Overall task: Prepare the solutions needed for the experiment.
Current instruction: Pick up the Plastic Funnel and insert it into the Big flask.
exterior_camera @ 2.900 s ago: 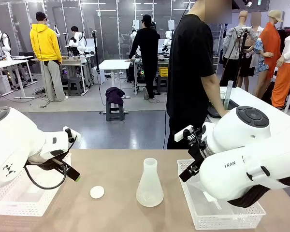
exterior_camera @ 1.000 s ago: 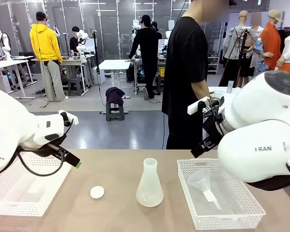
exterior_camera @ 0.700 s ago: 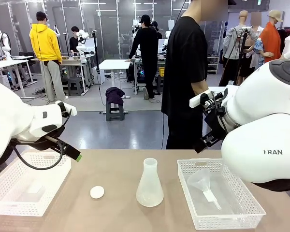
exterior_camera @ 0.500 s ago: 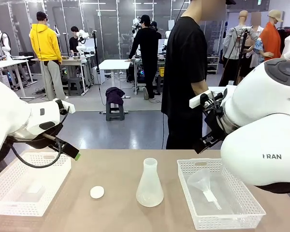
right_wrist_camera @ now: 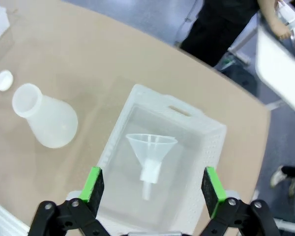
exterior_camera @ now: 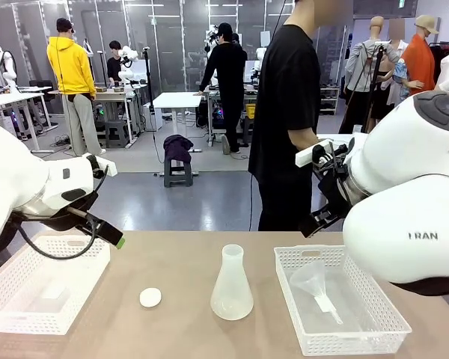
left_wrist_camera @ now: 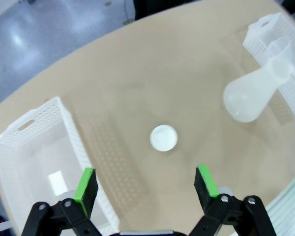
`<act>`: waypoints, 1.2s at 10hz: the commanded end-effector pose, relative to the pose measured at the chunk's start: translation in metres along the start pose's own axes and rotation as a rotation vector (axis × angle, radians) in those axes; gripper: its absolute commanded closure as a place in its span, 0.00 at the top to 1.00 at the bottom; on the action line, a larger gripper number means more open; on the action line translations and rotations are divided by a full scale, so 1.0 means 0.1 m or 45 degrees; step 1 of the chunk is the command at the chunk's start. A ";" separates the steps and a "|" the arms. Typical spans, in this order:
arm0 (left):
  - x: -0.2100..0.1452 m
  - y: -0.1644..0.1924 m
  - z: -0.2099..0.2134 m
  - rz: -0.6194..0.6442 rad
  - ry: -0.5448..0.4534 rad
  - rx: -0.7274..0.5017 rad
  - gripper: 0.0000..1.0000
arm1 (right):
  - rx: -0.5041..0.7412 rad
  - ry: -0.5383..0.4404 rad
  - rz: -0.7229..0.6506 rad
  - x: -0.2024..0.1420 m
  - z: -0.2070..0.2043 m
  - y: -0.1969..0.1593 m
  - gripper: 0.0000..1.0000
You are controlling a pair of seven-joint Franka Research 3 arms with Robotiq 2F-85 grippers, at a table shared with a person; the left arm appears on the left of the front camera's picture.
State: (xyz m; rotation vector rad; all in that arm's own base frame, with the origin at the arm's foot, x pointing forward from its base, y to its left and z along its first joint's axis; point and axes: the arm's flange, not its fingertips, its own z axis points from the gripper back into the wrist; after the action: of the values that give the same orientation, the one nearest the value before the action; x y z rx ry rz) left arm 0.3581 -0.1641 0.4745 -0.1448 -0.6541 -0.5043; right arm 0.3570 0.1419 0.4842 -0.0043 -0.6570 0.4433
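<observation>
Left hand (left_wrist_camera: pixel 145 180), spread wide, hangs above a white cap (left_wrist_camera: pixel 163 137) between basket (left_wrist_camera: pixel 73 127) and flask (left_wrist_camera: pixel 250 96).

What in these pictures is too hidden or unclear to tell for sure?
- Front view: whether the flask holds any liquid; its frosted wall hides the inside.
- Left wrist view: what the small pale block in the left basket is; too faint to tell.
- Front view: the hand of the person at the far side; the right arm covers it.

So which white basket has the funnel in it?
The basket on the robot's right: a clear funnel lies inside it. The left basket holds a small white block instead.
</observation>
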 end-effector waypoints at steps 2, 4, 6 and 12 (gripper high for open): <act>0.00 0.40 0.00 0.327 -0.196 -0.388 1.00 | 0.380 0.011 -0.360 0.08 -0.15 -0.16 1.00; -0.01 0.55 -0.05 0.407 -0.281 -0.559 1.00 | 0.538 0.038 -0.540 0.14 -0.27 -0.21 1.00; -0.03 0.71 -0.15 0.446 -0.400 -0.776 1.00 | 0.631 0.041 -0.668 0.20 -0.36 -0.23 1.00; -0.04 0.54 0.05 0.434 -0.261 -0.600 1.00 | 0.589 0.039 -0.626 0.18 -0.21 -0.18 1.00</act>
State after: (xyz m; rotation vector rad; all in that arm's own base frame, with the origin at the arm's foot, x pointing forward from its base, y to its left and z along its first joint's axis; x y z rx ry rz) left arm 0.3786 -0.1153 0.4771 -0.7329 -0.6822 -0.3033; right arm 0.3896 0.1349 0.4807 0.5653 -0.4907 0.1091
